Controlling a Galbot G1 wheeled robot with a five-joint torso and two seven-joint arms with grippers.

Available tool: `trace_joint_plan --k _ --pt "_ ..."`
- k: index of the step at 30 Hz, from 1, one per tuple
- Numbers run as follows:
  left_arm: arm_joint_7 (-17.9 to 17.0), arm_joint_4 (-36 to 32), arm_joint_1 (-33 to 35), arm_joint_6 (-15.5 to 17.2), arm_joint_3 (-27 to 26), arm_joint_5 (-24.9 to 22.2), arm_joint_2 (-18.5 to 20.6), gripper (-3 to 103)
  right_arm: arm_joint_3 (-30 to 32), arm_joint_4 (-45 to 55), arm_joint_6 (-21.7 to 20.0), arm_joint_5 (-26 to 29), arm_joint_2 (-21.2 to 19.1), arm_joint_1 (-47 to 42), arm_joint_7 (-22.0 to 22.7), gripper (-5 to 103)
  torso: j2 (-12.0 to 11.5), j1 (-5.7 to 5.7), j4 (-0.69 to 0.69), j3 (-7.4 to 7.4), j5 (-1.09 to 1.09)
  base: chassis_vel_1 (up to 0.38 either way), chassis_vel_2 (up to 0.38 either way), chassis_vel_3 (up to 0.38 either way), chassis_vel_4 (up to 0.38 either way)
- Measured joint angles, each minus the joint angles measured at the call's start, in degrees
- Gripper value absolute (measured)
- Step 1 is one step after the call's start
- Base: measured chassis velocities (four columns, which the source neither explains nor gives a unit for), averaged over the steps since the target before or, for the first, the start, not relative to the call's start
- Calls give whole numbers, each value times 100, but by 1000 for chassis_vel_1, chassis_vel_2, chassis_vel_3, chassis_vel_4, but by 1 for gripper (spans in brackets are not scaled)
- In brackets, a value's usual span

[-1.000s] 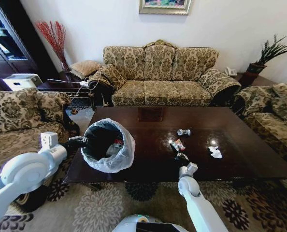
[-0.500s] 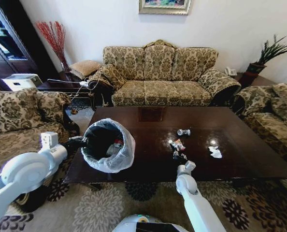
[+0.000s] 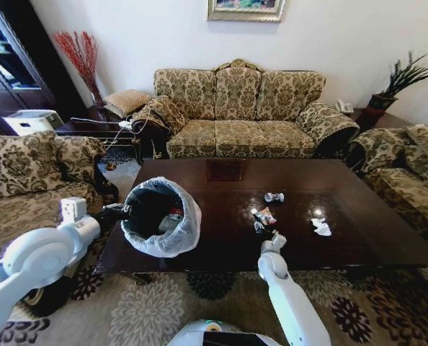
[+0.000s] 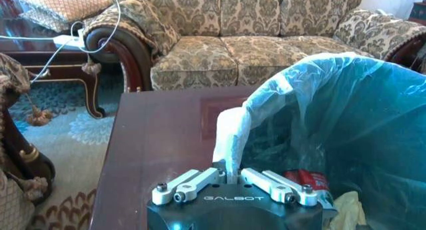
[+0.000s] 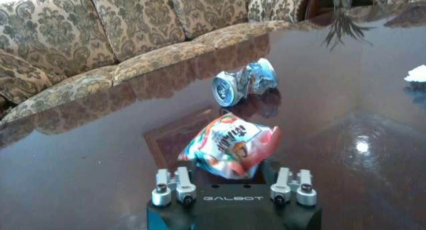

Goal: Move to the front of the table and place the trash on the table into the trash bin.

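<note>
My right end effector [image 5: 234,182] straddles the crumpled wrapper [image 5: 230,146], jaws wide, seemingly not gripping; the crushed can [image 5: 244,81] waits at twelve o'clock. My left end effector [image 4: 232,186] pinches the trash bin [image 4: 346,135] rim, steadying it on the table [image 3: 358,216].

One tabletop [image 3: 358,216] carries three loose litter pieces: one crushed can [image 3: 274,197], one crumpled wrapper [image 3: 264,215], one white tissue [image 3: 320,227]. One trash bin [image 3: 160,216] stands on it.

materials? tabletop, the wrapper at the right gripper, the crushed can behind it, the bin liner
Table: glossy dark reddish wood, likely lacquered; it mirrors the sofa.
Wrapper: thin printed plastic film, crinkled, between the right gripper fingers.
Crushed can: looks like thin metal, dented and shiny.
Bin liner: translucent thin plastic bag; left gripper pinches its edge.
</note>
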Motion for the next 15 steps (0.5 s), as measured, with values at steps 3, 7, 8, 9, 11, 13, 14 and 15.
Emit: trace_joint_plan --k 3,7,8,9,11,13,14,15 --pt "17 18 4 -9 15 20 -23 0 -5 -39 1 44 -1 20 -13 53 0 0 0 0 0 0 0 0 0" --pt "23 26 5 -16 39 43 -34 0 -1 -83 19 112 -8 41 -33 31 0 0 0 0 0 0 0 0 0" --pt "23 26 5 -16 39 43 -34 0 -1 -83 19 112 -8 41 -33 31 0 0 0 0 0 0 0 0 0" --pt "24 26 4 -16 40 44 -33 0 2 -85 24 119 -10 41 -35 31 0 0 0 0 0 0 0 0 0" --pt "26 33 2 -17 40 45 -24 0 6 -85 33 131 -16 41 -46 20 0 0 0 0 0 0 0 0 0" --pt "26 36 1 -18 41 46 -20 0 9 -85 37 138 -22 39 -56 15 0 0 0 0 0 0 0 0 0" --pt "26 36 1 -18 41 46 -19 0 12 -83 41 141 -26 34 -61 10 0 0 0 0 0 0 0 0 0" --pt "27 36 0 -19 41 46 -18 0 14 -79 45 142 -27 30 -64 10 0 0 0 0 0 0 0 0 0"
